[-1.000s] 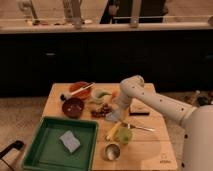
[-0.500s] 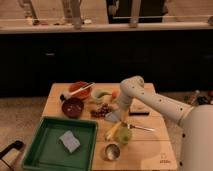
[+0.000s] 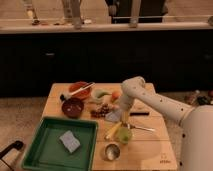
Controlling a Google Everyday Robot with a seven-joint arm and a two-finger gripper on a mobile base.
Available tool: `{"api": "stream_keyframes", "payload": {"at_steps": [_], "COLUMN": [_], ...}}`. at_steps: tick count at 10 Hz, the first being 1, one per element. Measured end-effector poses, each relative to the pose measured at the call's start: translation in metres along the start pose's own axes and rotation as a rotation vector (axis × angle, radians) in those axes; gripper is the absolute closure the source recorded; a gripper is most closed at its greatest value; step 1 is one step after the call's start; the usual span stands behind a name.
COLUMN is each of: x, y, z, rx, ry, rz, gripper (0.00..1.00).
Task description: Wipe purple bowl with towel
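Purple bowl (image 3: 73, 106) on left part of desk (image 3: 160, 150), just behind green tray (image 3: 47, 150) holding grey pad (image 3: 70, 141). Orange bowl (image 3: 79, 90) behind it. Food clutter (image 3: 102, 111) between purple bowl and end effector (image 3: 115, 116). End effector low at desk middle, apart from bowl; grip: cannot tell. Green cup (image 3: 124, 135), metal cup (image 3: 111, 151) toward front.

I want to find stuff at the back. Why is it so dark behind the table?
Camera view: the light lands on the wooden table and green tray, so they look bright; the cabinet fronts behind get little light and look nearly black; the gripper, low over the table's middle right of the purple bowl, is well lit.
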Motion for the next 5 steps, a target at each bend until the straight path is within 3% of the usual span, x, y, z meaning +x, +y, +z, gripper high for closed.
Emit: {"api": "stream_keyframes", "payload": {"at_steps": [5], "x": [0.0094], "y": [0.0047], "z": [0.0019], "rx": [-0.022], "ry": [0.001], "rz": [0.019], "gripper": [0.20]}}
